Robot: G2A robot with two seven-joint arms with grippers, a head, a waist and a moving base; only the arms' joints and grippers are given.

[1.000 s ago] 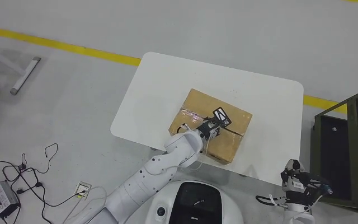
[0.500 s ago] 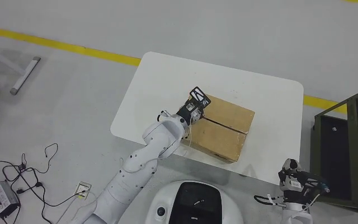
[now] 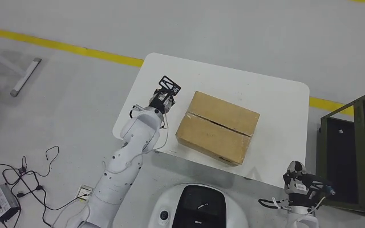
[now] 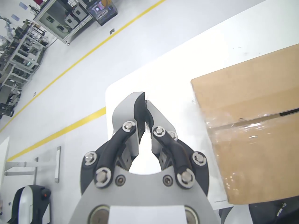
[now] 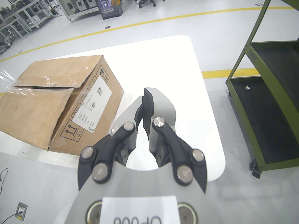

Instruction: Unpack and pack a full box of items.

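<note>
The cardboard box (image 3: 217, 126) sits closed on the white table (image 3: 268, 85), its near long side close to the table's near edge, and nothing has been taken out yet. Its two top flaps lie flat, with a thin dark gap showing along the seam between them. Wrinkled clear tape (image 4: 236, 127) crosses the left end of the box and wraps down over that end. The left gripper (image 4: 144, 99) hangs over the table just off the left end of the box, clear of the cardboard, with its fingers pressed together. Whether a shred of tape is caught between them is too fine to tell. The right gripper (image 5: 146, 94) is well apart from the box, out past its right near corner, with its fingers together and nothing in them. A white label (image 5: 92, 103) is stuck on the right end of the box. The step in hand looks like getting the flaps open. To do it well, the left fingers should part before they come to the box. One of them should then slide into the seam gap at the left end, where the tape looks loosened, and lift the flap up and outward rather than pull it toward the robot, since a pull that way could drag the box off the near edge. The right gripper could press on the right end of the box to hold it steady.
</note>
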